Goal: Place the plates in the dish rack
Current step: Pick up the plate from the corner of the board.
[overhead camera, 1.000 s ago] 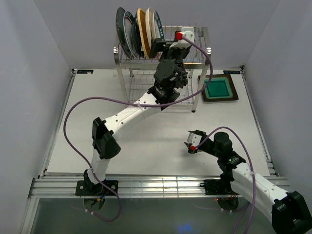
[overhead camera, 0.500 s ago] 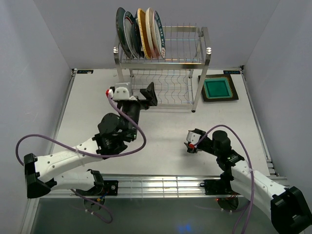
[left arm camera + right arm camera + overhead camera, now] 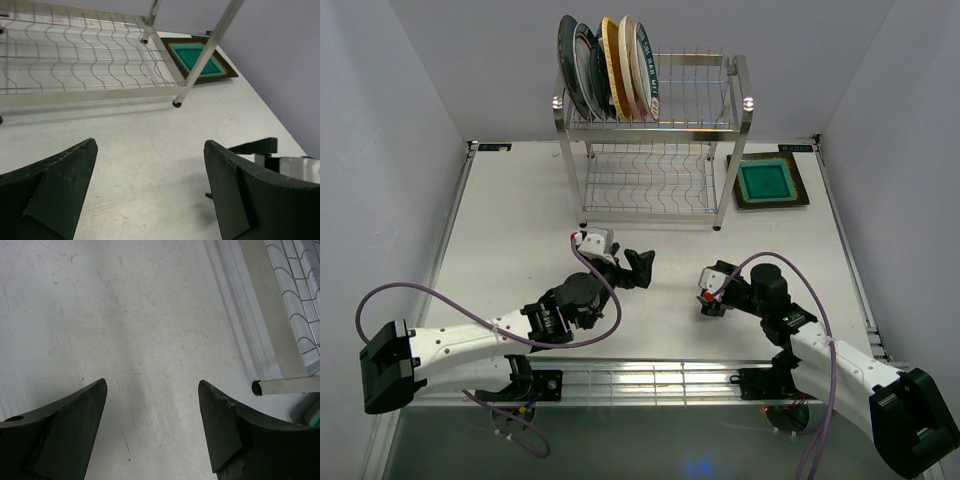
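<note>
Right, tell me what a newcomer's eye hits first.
The tall dish rack at the far edge, plates standing upright at the left of its top tier. A green square plate lies flat to its right; the left pincer and right pincer hang open and empty near the front.

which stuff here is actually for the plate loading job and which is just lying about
Job:
dish rack
plates standing in its top tier
green square plate flat on the table

Not the job:
table
aluminium rail
</note>
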Controlling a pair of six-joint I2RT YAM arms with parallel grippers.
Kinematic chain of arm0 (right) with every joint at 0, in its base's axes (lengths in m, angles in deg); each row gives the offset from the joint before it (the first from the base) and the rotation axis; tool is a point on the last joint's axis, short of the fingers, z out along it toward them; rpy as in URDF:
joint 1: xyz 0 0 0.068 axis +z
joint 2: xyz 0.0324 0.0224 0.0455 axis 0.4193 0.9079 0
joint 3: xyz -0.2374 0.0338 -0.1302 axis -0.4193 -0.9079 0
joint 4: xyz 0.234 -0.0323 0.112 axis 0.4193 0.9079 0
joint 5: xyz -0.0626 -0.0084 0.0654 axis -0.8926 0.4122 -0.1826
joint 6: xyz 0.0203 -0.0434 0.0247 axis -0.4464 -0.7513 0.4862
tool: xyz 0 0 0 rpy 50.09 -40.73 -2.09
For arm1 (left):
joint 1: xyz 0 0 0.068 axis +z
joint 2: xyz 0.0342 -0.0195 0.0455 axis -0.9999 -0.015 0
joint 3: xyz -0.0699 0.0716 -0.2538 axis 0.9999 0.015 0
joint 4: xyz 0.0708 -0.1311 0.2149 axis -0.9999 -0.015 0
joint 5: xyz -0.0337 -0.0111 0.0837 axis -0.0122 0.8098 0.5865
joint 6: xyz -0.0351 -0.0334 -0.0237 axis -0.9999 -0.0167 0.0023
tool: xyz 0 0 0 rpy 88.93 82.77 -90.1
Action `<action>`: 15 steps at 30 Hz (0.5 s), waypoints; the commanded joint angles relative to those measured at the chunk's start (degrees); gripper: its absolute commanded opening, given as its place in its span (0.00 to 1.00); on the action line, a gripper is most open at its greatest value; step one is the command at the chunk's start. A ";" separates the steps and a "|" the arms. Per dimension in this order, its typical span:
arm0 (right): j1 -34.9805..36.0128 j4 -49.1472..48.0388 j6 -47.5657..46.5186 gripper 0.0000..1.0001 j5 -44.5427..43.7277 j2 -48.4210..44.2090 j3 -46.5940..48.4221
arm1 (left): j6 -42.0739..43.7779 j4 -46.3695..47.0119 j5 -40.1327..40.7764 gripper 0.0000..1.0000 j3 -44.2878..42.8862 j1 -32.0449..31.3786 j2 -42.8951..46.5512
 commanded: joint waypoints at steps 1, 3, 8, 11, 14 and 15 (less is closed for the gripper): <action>-0.34 1.45 -1.58 0.81 -0.64 1.88 4.05 | -4.06 0.35 -8.16 0.98 -1.95 -0.21 -0.51; -0.34 3.74 -2.28 0.82 -2.04 3.28 5.63 | -4.24 0.44 -9.76 0.98 -2.04 -0.21 -2.27; -0.34 4.18 -4.65 0.84 -8.27 4.87 4.59 | -2.22 -0.18 -7.75 0.98 -2.66 -0.21 -5.61; -0.34 4.62 -5.80 0.84 -11.35 4.88 3.01 | -2.04 -0.27 -8.09 0.98 -3.28 -0.21 -5.88; -0.34 1.82 -6.85 0.85 -16.08 3.91 -0.67 | -1.79 -0.09 -8.88 0.98 -3.71 -0.21 -6.14; -0.34 -0.54 -7.03 0.86 -17.42 3.47 -1.73 | -1.52 -0.18 -8.89 0.98 -3.80 -0.21 -6.31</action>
